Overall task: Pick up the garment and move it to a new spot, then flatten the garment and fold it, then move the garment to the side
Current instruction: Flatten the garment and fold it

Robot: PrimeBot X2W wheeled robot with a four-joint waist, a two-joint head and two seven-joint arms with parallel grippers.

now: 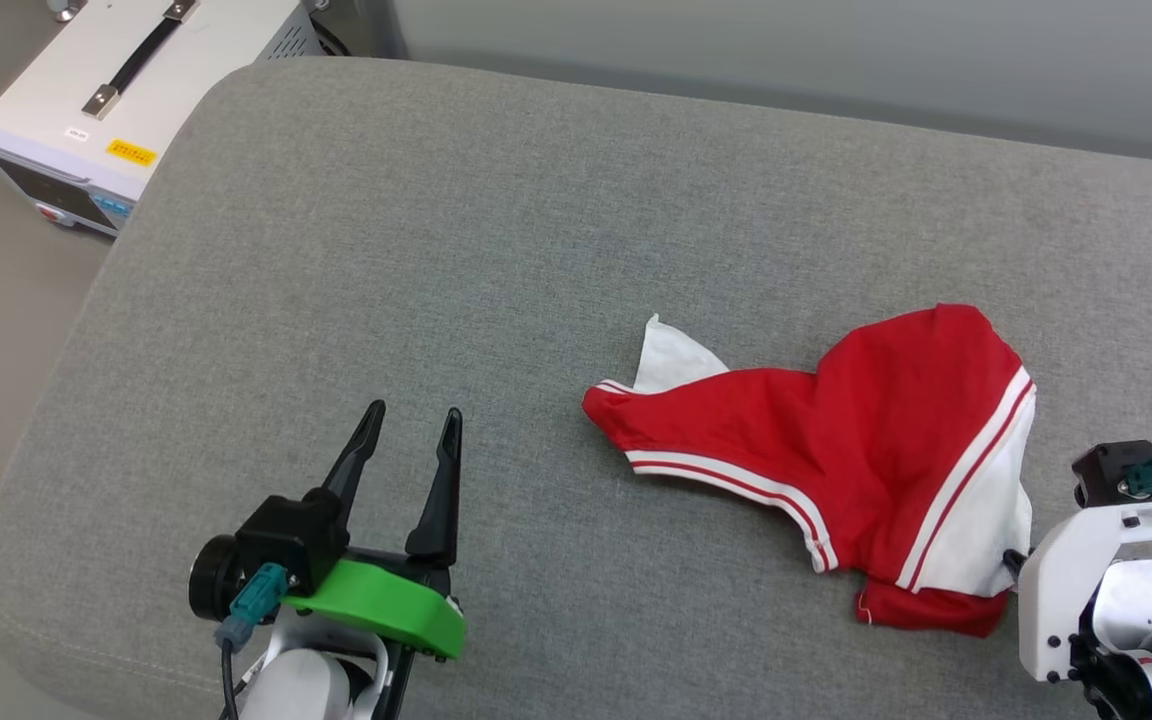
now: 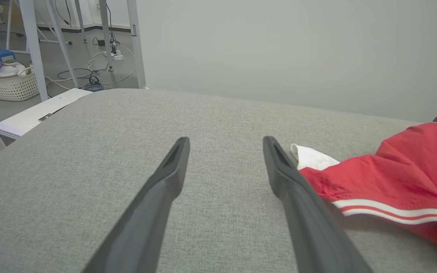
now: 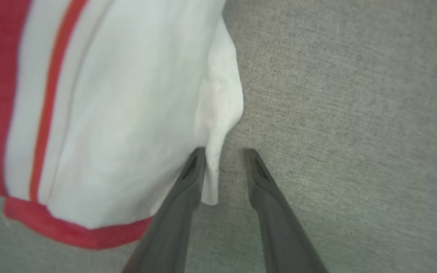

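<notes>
**Crumpled shirt (image 1: 866, 440) on a grey cushion (image 1: 536, 200): left gripper (image 1: 411, 425) apart from it, right gripper (image 3: 225, 151) at its edge**

Head view: at the far left, a white box (image 1: 126, 90) with a black handle stands beside the cushion's upper left corner. At the lower left, the left gripper is over bare cushion. Its two dark fingers are spread and hold nothing, and there is a green plate (image 1: 386, 605) at its base. The shirt lies right of centre, well apart from that gripper. It is bunched and mostly red with red-and-white striped trim. A small white flap sticks up at its left end and a white sleeve lies along its right side. At the lower right, the right arm's pale wrist (image 1: 1086, 580) meets the shirt's right edge.

Left wrist view: a woven basket (image 2: 8, 85) sits on the floor at the far left. The spread fingers point across the cushion, with the shirt's left end (image 2: 400, 178) showing to their right.

Right wrist view: the white sleeve (image 3: 108, 113) takes up the left half. The right gripper's fingers are parted, not clamped. A hanging fold of white cloth lies between them, against the left-hand finger. The other finger is over bare cushion.
</notes>
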